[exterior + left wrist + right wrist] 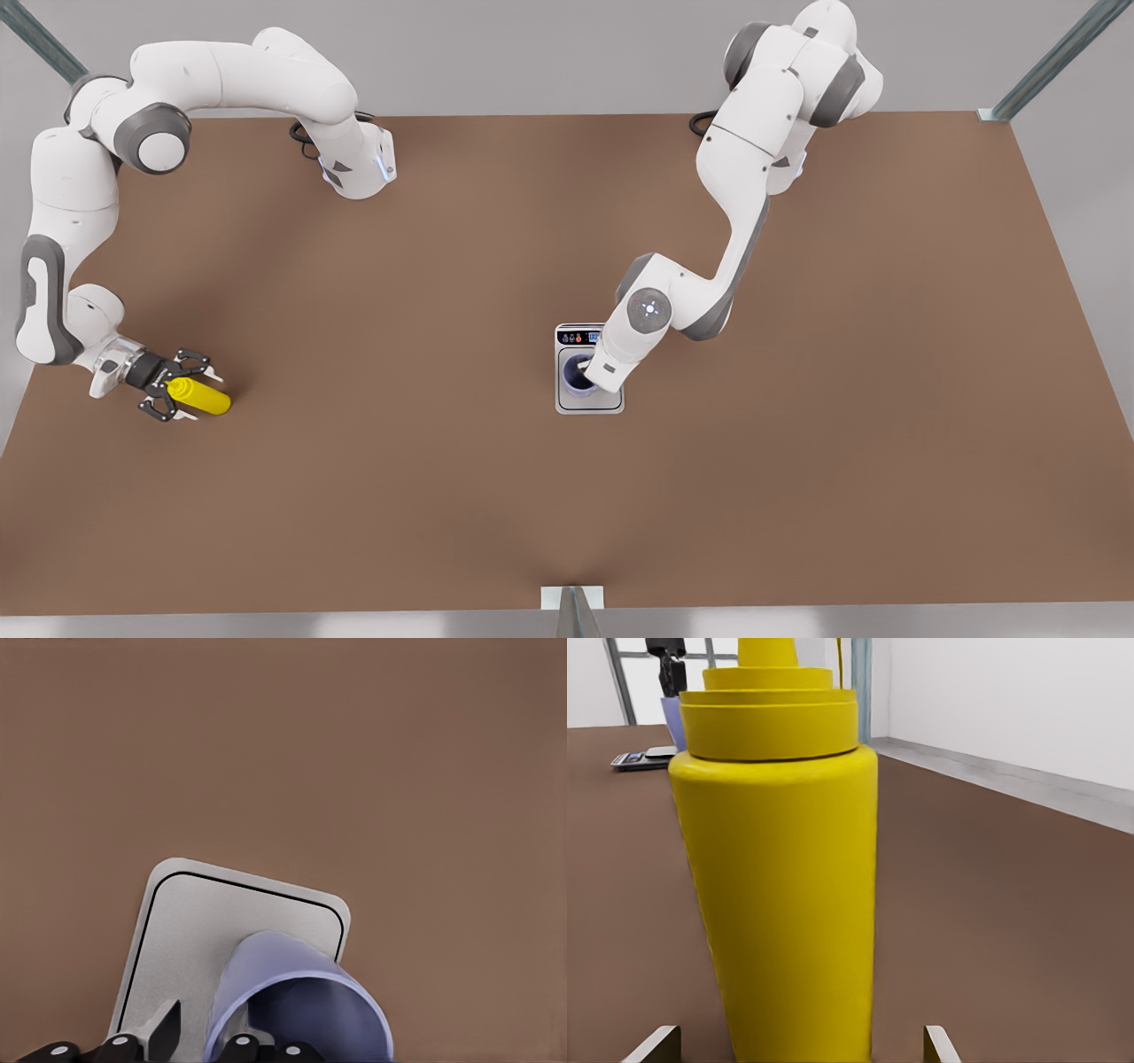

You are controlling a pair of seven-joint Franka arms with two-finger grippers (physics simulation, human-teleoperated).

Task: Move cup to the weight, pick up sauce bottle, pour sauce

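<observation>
The lavender-blue cup [574,379] [301,1010] stands on the weight [611,406] [230,921], a silver-grey scale with a dark display strip. My left gripper [586,370] [204,1038], on the arm at the front view's right, hangs over the cup's rim. One of its fingers is inside the cup and the other finger [166,1026] is outside, with a small gap to the wall. The yellow sauce bottle [211,400] [784,886] stands upright near the table's left side in the front view. My right gripper [182,386] [797,1047] is open around its lower body, with room on both sides.
The brown table [443,496] has an edge close to the front view's left of the bottle. From the right wrist view the weight [642,757] and cup [675,726] lie far off, with the other arm's gripper [669,665] above them.
</observation>
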